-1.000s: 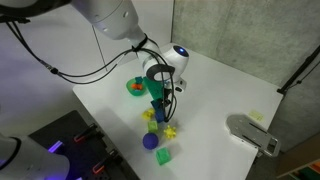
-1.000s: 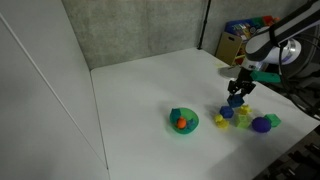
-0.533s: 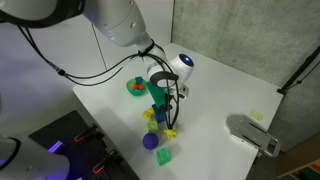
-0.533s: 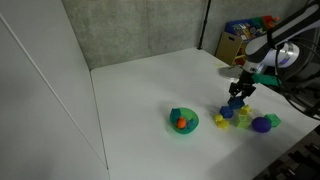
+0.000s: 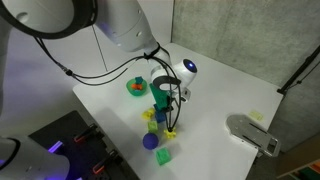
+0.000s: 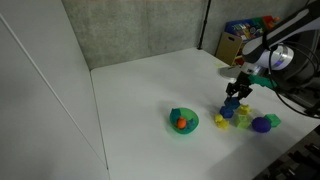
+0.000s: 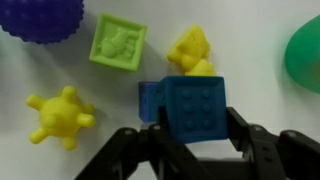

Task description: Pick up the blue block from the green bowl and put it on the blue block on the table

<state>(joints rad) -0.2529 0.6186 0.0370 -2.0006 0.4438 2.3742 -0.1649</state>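
Note:
In the wrist view my gripper (image 7: 195,128) is shut on a blue studded block (image 7: 198,100), one finger on each side. Another blue block (image 7: 149,101) lies on the table just under it, mostly hidden, with its left part showing. The held block sits slightly right of that one. The green bowl (image 7: 308,55) is at the right edge. In both exterior views the gripper (image 5: 162,110) (image 6: 235,97) hangs low over the toy cluster with the blue block (image 5: 160,99) in it. The green bowl (image 5: 135,87) (image 6: 183,120) stands apart and holds an orange piece.
A green cube (image 7: 118,45), a purple spiky ball (image 7: 40,17), a yellow spiky toy (image 7: 58,115) and a yellow piece (image 7: 190,50) lie close around the blocks. A grey device (image 5: 252,133) sits near the table's edge. Boxes (image 6: 240,40) stand behind the table.
The gripper has barely moved and still holds the blue block low over the toy cluster. The toys on the table have not moved.

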